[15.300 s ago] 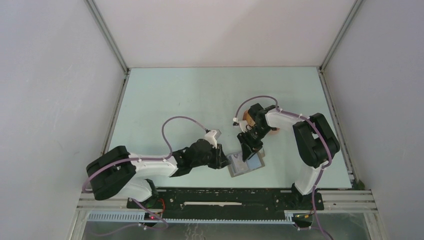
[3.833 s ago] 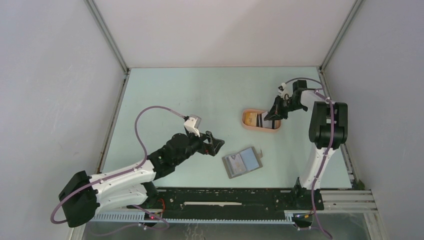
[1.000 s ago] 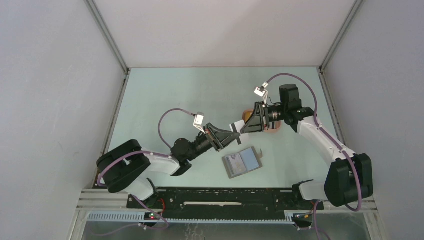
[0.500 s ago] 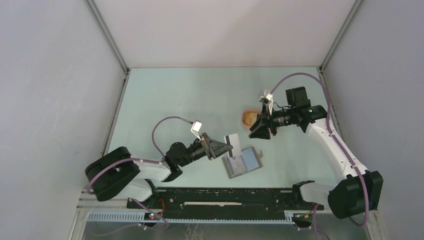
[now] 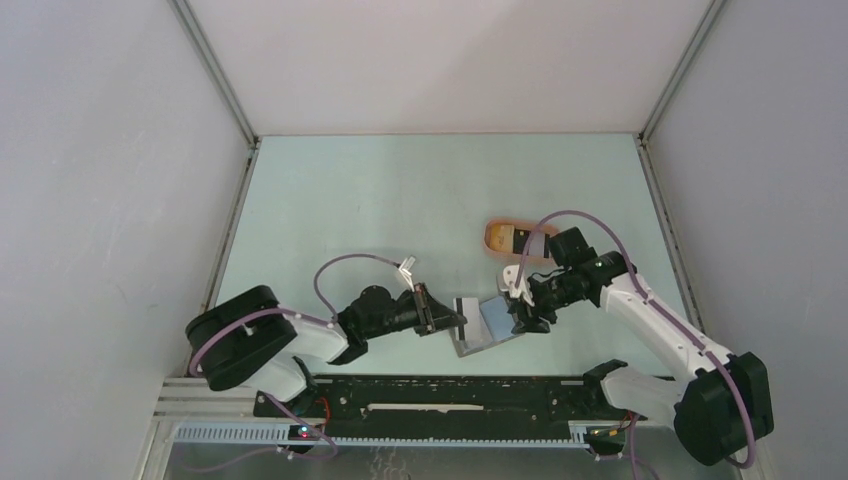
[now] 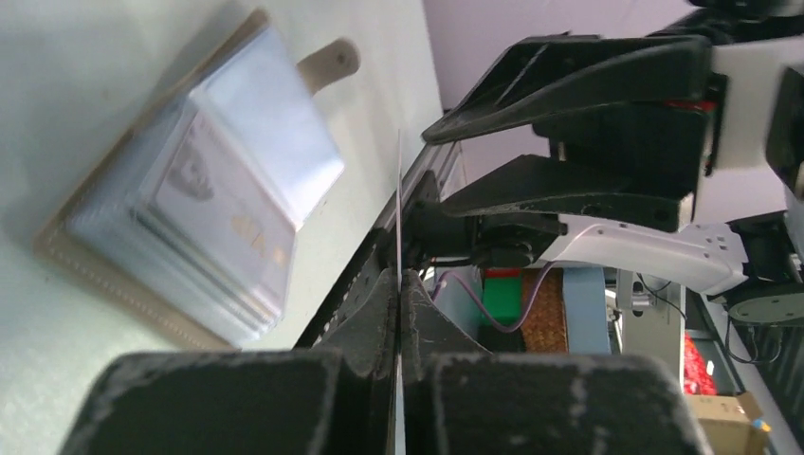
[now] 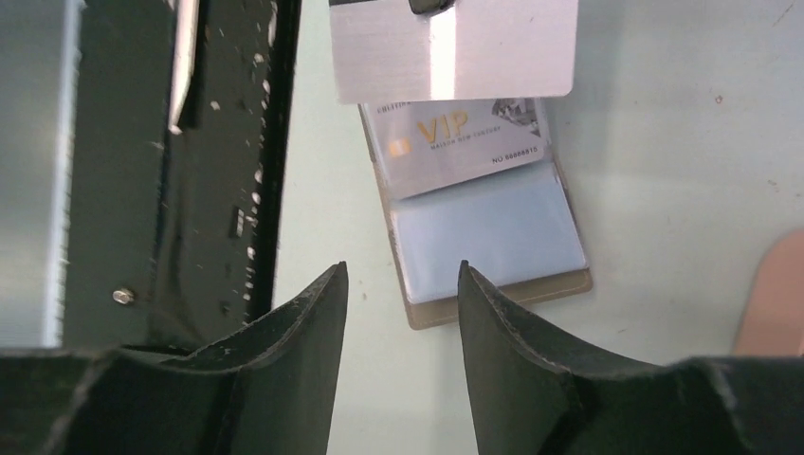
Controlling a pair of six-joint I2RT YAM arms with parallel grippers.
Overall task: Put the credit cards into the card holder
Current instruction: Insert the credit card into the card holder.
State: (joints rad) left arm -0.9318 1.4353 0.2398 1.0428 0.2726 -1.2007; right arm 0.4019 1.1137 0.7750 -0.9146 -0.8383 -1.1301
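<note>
The left wrist view reduces the silvery card (image 6: 399, 209), pinched in the tight-closed left claw (image 6: 399, 284), to a thin edge-on line — the right wrist view shows its flat face, just above the open card holder (image 7: 484, 237), where a pale VIP card (image 7: 455, 142) sits in a clear slot. The holder lies near-centre on the counter (image 5: 380, 200); the right claw (image 7: 403, 284) hangs over it, half-spread, empty.

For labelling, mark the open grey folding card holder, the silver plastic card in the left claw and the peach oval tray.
open grey folding card holder (image 7: 488, 237): right wrist view, lower sleeve.
silver plastic card (image 7: 379, 57): right wrist view, flat face.
peach oval tray (image 7: 782, 303): right wrist view, outer edge.
</note>
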